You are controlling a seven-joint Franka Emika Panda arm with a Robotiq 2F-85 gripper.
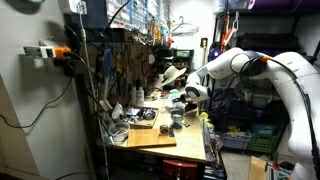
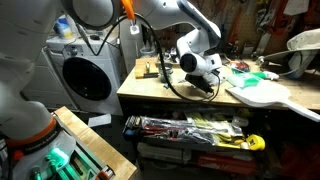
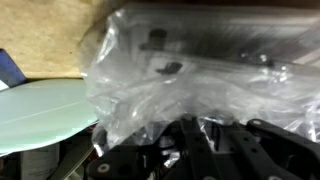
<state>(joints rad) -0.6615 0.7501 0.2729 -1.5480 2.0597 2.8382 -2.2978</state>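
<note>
Bag (image 3: 190,80) of clear, crinkled plastic fills most of the wrist view. It lies flat with its long axis running left to right and no clear end to point with. Small dark shapes show through the film, too blurred to name. Its far edge lies against the wooden top of the workbench (image 2: 138,88), and its left end sits just beside a pale dustpan (image 3: 45,112).

The gripper (image 3: 195,140) hangs low over the bag's near edge, and its dark fingers merge with the shadow there. They are nearly closed, but I cannot tell whether they pinch the plastic. In both exterior views the gripper (image 2: 207,80) (image 1: 192,96) hovers over the cluttered bench. A washing machine (image 2: 85,75) stands to the left.
</note>
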